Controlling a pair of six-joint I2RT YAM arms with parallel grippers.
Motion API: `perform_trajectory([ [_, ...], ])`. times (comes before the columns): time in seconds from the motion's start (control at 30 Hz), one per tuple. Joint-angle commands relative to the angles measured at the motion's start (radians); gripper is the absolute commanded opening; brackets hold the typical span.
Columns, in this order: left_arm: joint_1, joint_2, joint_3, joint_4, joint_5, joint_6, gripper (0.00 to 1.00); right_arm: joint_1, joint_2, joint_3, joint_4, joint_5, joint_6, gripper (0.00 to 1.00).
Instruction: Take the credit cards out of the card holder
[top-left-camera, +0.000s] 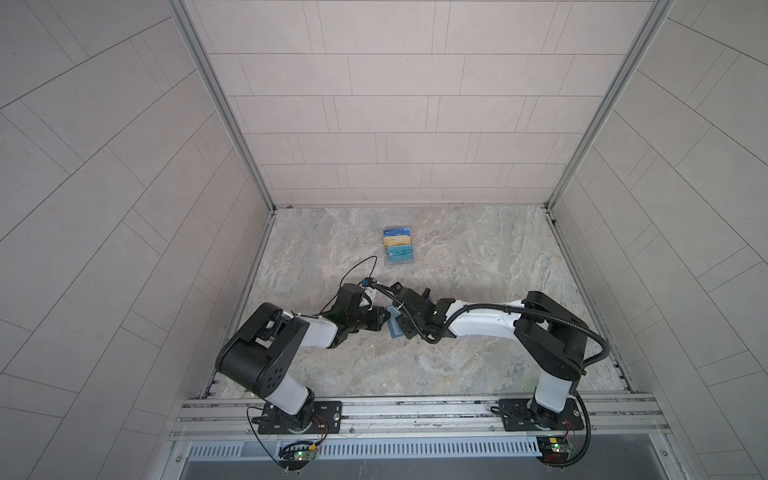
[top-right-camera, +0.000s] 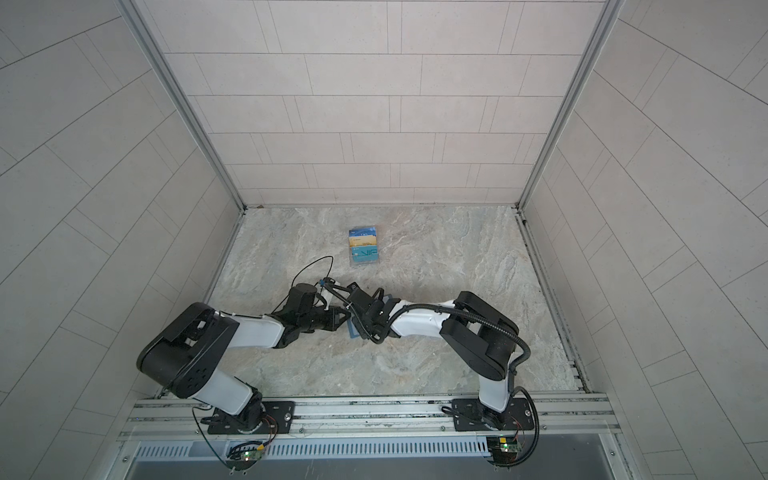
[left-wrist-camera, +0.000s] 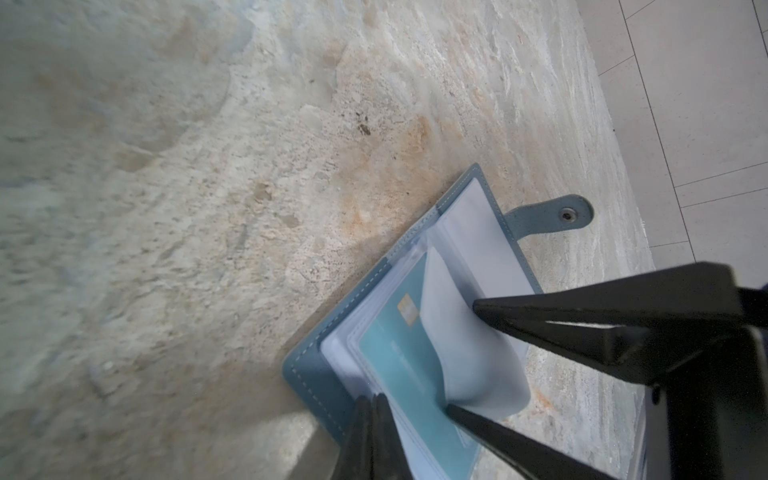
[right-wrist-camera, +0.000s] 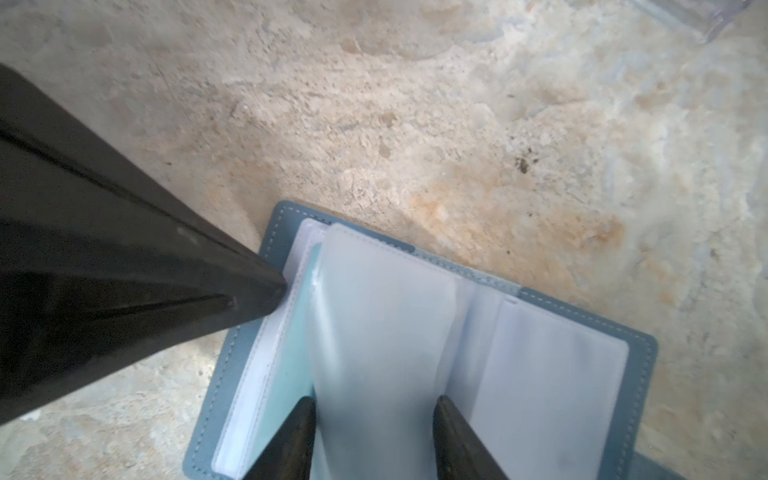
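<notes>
Pinching only the seemingly empty clear sleeve (right-wrist-camera: 374, 316) is risked, as the right gripper (right-wrist-camera: 374, 409) is held with jaws parted astride that raised leaf of the card holder (left-wrist-camera: 316, 382), spread on the table (right-wrist-camera: 457, 124) and pinned by the fully closed left gripper (left-wrist-camera: 370, 401), while the teal credit card (left-wrist-camera: 399, 374) is lodged beneath it.

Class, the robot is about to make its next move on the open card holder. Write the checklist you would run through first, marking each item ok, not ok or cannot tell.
1. The card holder lies open on the table: ok.
2. The left gripper is shut, its tip against the holder's stack of sleeves: ok.
3. The right gripper straddles a raised clear sleeve, jaws apart: ok.
4. The teal credit card shows in its sleeve: ok.
5. A card is gripped: not ok.
6. More cards sit in the other sleeves: cannot tell.
</notes>
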Motion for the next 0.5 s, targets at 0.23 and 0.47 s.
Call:
perform_trajectory([
  [0.23,-0.001,-0.006,0.019,-0.029,0.015,0.025,0.0,-0.009,-0.026,0.011,-0.124,0.166,-0.005,0.49],
  [0.47,-0.001,0.0,0.02,-0.028,0.015,0.025,0.0,-0.039,-0.053,-0.022,-0.105,0.157,0.025,0.48],
])
